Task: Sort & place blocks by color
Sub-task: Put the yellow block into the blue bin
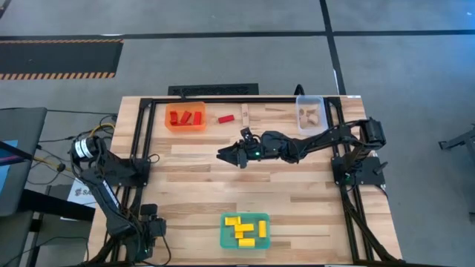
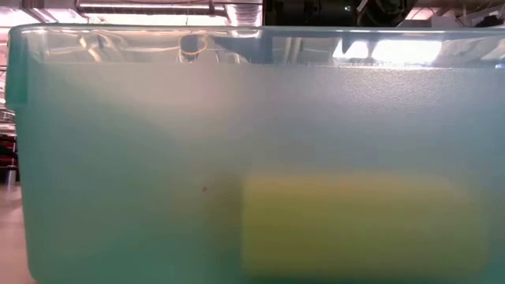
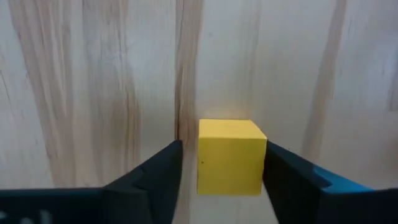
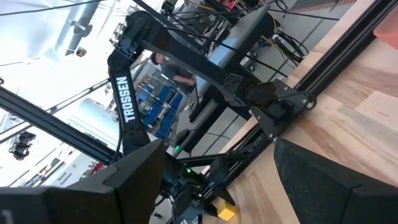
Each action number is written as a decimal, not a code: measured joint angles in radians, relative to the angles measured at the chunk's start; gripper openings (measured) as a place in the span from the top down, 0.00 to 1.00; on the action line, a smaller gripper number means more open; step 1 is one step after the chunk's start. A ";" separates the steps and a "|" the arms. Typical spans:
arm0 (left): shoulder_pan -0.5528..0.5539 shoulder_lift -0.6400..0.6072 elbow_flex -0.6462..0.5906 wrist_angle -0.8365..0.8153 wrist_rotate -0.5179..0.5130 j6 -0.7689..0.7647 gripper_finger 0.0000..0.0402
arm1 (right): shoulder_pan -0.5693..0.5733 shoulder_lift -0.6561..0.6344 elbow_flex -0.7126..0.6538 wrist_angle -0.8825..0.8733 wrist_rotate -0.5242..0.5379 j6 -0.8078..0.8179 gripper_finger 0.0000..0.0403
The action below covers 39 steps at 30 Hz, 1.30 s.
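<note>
My left gripper [image 3: 224, 147] sits near the table's left near corner [image 1: 154, 225]. It is open, with a finger on each side of one yellow block [image 3: 231, 157] that rests on the wood. The right wrist view also shows that block [image 4: 225, 213]. My right gripper [image 1: 225, 155] hangs open and empty over the table's middle [image 4: 217, 146], pointing left. Red blocks lie in the orange tray [image 1: 185, 117], yellow blocks in the teal tray [image 1: 244, 231], and wood blocks in the clear tray [image 1: 310, 113]. One red block [image 1: 226, 119] and one wood block [image 1: 246, 113] lie loose near the far edge. My left gripper comes at the yellow block from above, with the block standing on the table between its fingers. One finger [image 3: 283, 171] lies right beside the block's side [image 3: 262, 158], and I cannot tell whether it touches. The other finger [image 3: 163, 171] stands a small gap away.
The low view is filled by the teal tray's wall [image 2: 118, 158], with a yellow block [image 2: 355, 225] showing through it. A black frame [image 1: 145, 133] runs along the table's left, far and right edges. Bare wood lies between the trays.
</note>
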State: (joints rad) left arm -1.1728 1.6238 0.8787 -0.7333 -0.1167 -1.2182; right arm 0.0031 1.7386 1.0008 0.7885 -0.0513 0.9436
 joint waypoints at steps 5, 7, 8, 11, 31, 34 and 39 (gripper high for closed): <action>0.006 -0.004 0.000 0.001 -0.002 0.000 0.74 | -0.006 0.000 0.000 0.000 0.000 -0.001 0.20; 0.012 -0.014 0.000 0.000 -0.035 -0.001 0.75 | -0.011 0.000 0.000 0.002 -0.004 -0.002 0.20; 0.014 -0.021 0.000 0.000 -0.059 0.001 0.75 | -0.012 0.000 0.000 0.002 -0.008 -0.002 0.20; 0.034 -0.059 0.000 -0.042 -0.114 0.027 0.75 | -0.020 0.000 0.000 0.006 -0.031 -0.006 0.20; 0.701 -0.596 0.001 0.208 -0.378 0.865 0.75 | -0.027 -0.383 0.001 -0.309 -0.018 -0.321 0.20; 0.824 -0.494 0.001 0.372 -0.172 1.019 0.75 | -0.002 -0.452 0.001 -0.444 0.072 -0.354 0.20; 0.954 -0.287 0.000 0.639 0.175 1.194 0.75 | 0.060 -0.536 0.000 -0.629 0.226 -0.347 0.20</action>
State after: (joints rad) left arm -0.2191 1.3371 0.8787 -0.0938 0.0581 -0.0246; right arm 0.0634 1.2024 1.0012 0.1598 0.1745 0.5970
